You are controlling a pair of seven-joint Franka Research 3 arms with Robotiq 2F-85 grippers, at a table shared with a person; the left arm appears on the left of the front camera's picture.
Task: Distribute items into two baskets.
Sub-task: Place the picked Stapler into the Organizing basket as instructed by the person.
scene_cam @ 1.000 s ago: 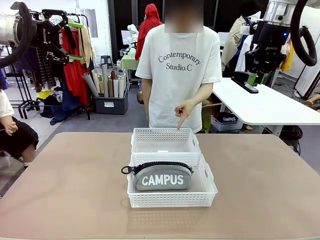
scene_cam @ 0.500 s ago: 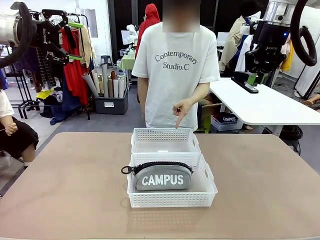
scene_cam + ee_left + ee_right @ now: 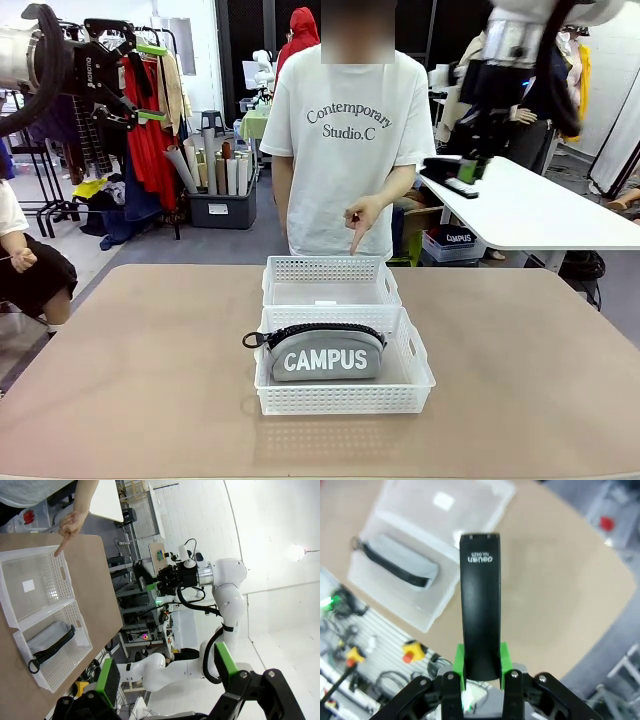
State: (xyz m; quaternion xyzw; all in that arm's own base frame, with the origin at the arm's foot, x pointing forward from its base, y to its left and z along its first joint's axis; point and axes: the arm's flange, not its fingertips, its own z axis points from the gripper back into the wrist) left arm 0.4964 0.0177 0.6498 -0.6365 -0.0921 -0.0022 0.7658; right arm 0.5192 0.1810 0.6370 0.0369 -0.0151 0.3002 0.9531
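1. Progress: the grey CAMPUS pouch (image 3: 326,352) already lay in the nearer basket (image 3: 408,385), at lower centre of the front view; the farther basket (image 3: 330,268), touching it behind, held no item, apart from what looked like a small white label on its floor.
2. Remaining, as judged: the black stapler (image 3: 448,177) had yet to be placed. It hung in the upper right of the front view, clamped between the pads of the right gripper (image 3: 468,170), well above the table (image 3: 150,380).
3. The left gripper (image 3: 148,82), at upper left, stood with its fingers apart, holding nothing.
4. The person's hand (image 3: 360,218) pointed down towards the farther basket.
5. The right wrist view alone showed the stapler's printed end and both baskets from above; the left wrist view alone showed the right arm (image 3: 222,582) whole, from the side.
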